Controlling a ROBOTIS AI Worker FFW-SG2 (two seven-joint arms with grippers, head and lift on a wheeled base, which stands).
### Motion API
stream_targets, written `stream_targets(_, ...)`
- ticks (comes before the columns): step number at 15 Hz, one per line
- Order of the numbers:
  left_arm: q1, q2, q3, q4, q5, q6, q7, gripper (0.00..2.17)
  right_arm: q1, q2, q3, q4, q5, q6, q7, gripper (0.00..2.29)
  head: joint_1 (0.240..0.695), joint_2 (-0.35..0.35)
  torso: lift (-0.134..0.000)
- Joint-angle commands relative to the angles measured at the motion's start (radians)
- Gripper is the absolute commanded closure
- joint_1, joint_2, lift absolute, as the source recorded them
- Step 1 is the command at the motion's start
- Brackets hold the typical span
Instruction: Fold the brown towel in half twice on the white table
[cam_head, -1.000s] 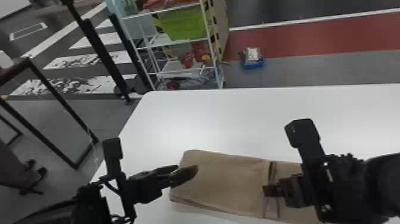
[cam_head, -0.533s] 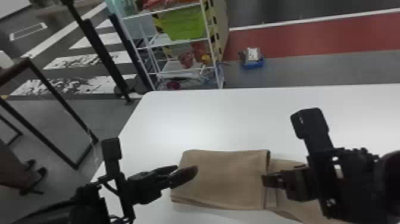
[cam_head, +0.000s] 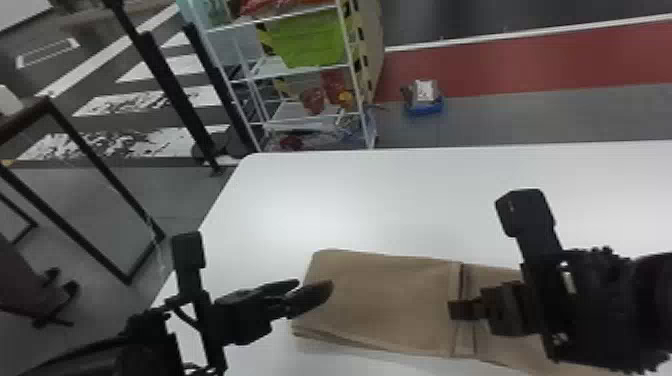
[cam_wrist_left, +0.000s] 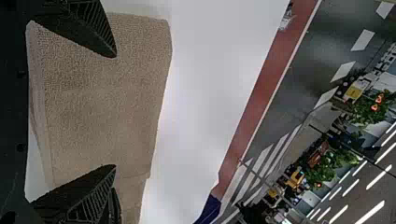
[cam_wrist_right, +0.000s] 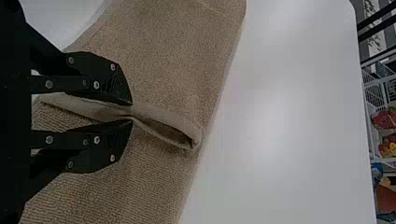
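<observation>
I see soft, pale glare pooling on my bright bench (cam_head: 320, 210), while the floor (cam_head: 510, 120) beyond lies dimmer.

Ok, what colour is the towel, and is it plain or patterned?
Plain light brown; the towel shows best in the left wrist view.

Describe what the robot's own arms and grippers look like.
The left arm is black, with a thin dark cable curving near its wrist; the right arm is black too, with a small pale patch. Each carries a blocky black housing. The left gripper has tapered black fingers with ribbed faces; the right gripper has round silvery screw heads on black links.
</observation>
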Motion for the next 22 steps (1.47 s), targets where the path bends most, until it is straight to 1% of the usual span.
stream_targets(1, 0.003, -0.004, 0.005, 0.001, 0.002, -0.002, -0.002, 0.04, -0.013, 0.001, 0.005, 0.039, -0.003, 0.014, 0.012, 0.89, 0.695, 0.350, -0.124)
stream_targets(3, 0.003, -0.004, 0.013, 0.001, 0.005, -0.002, -0.005, 0.04, -0.027, 0.001, 0.021, 0.073, -0.006, 0.014, 0.012, 0.86, 0.695, 0.350, -0.124)
stream_targets(4, 0.004, -0.004, 0.016, 0.001, 0.006, -0.002, -0.007, 0.04, -0.030, 0.001, 0.027, 0.085, -0.006, 0.014, 0.011, 0.64, 0.695, 0.350, -0.124)
stream_targets(5, 0.004, -0.004, 0.021, 0.003, 0.008, -0.002, -0.007, 0.04, -0.032, 0.001, 0.031, 0.090, -0.004, 0.014, 0.011, 0.57, 0.695, 0.350, -0.124)
stream_targets(16, 0.006, -0.004, 0.033, 0.007, 0.012, -0.002, -0.013, 0.04, -0.061, 0.001, 0.059, 0.088, 0.010, 0.014, 0.008, 0.59, 0.695, 0.350, -0.124)
stream_targets(18, 0.007, -0.004, 0.033, 0.004, 0.014, -0.002, -0.013, 0.04, -0.065, 0.001, 0.062, 0.088, 0.011, 0.014, 0.008, 0.76, 0.695, 0.350, -0.124)
stream_targets(20, 0.009, -0.004, 0.033, 0.003, 0.014, -0.002, -0.013, 0.04, -0.068, 0.001, 0.065, 0.088, 0.013, 0.014, 0.009, 0.76, 0.695, 0.350, -0.124)
stream_targets(22, 0.009, -0.004, 0.033, 0.003, 0.014, -0.002, -0.013, 0.04, -0.070, 0.001, 0.065, 0.088, 0.014, 0.014, 0.011, 0.88, 0.695, 0.350, -0.124)
